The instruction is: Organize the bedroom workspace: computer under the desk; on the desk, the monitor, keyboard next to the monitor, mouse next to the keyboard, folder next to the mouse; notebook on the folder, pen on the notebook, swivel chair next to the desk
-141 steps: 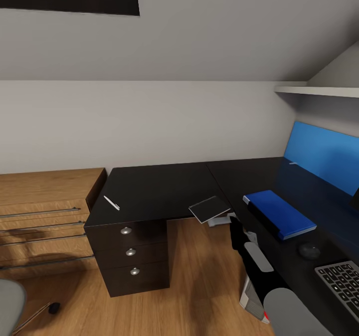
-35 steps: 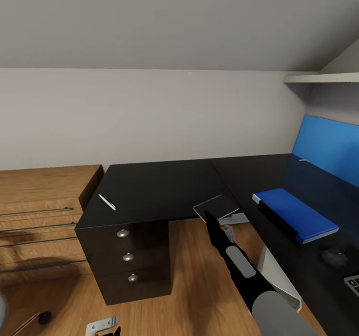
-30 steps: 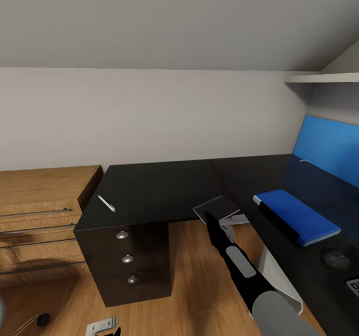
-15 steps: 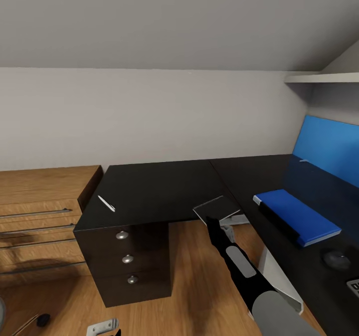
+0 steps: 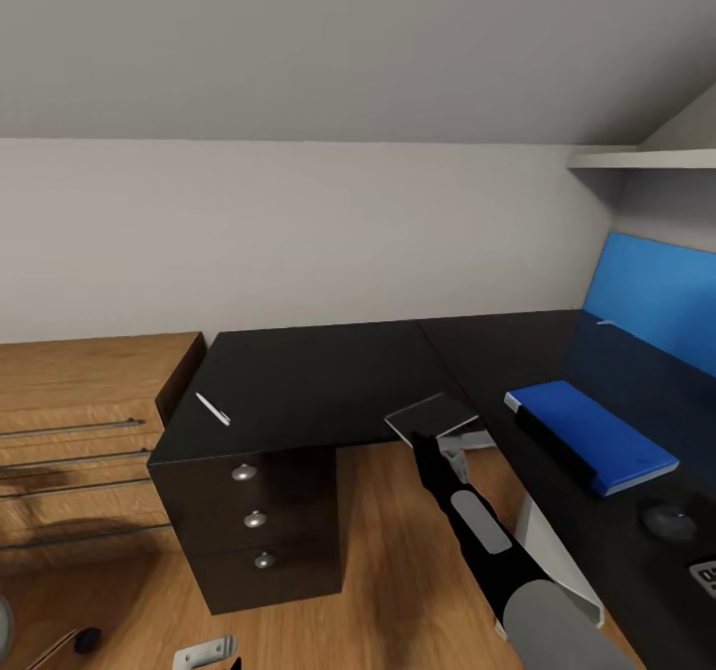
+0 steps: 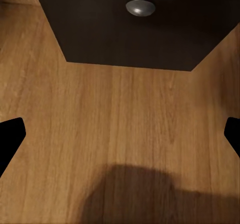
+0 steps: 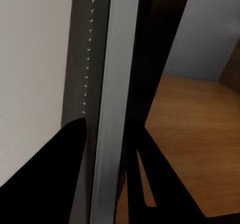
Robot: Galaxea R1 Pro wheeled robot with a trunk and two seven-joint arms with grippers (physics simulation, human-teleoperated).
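The grey notebook [image 5: 433, 416] lies tilted at the inner corner of the black desk [image 5: 308, 372], overhanging its edge. My right gripper [image 5: 419, 444] reaches up from below, shut on the notebook's near edge. In the right wrist view the notebook [image 7: 107, 99] sits between both dark fingers [image 7: 55, 174]. The white pen [image 5: 212, 409] lies near the desk's left end. On the right wing are the blue folder [image 5: 592, 436], the black mouse [image 5: 668, 521] and a keyboard [image 5: 704, 577] corner. My left gripper [image 5: 209, 656] is low and open over the floor [image 6: 120, 134].
A wooden dresser [image 5: 85, 421] stands against the desk's left end. The black drawer unit [image 5: 257, 521] with silver knobs [image 6: 140, 7] faces my left gripper. A blue wall panel [image 5: 646, 297] and a white shelf [image 5: 641, 158] are at the right. A black caster [image 5: 88, 638] shows low left.
Since 4.7 s ago the camera has shifted and my right arm has moved left to the notebook's edge. Over the last second the gripper and notebook have hardly moved.
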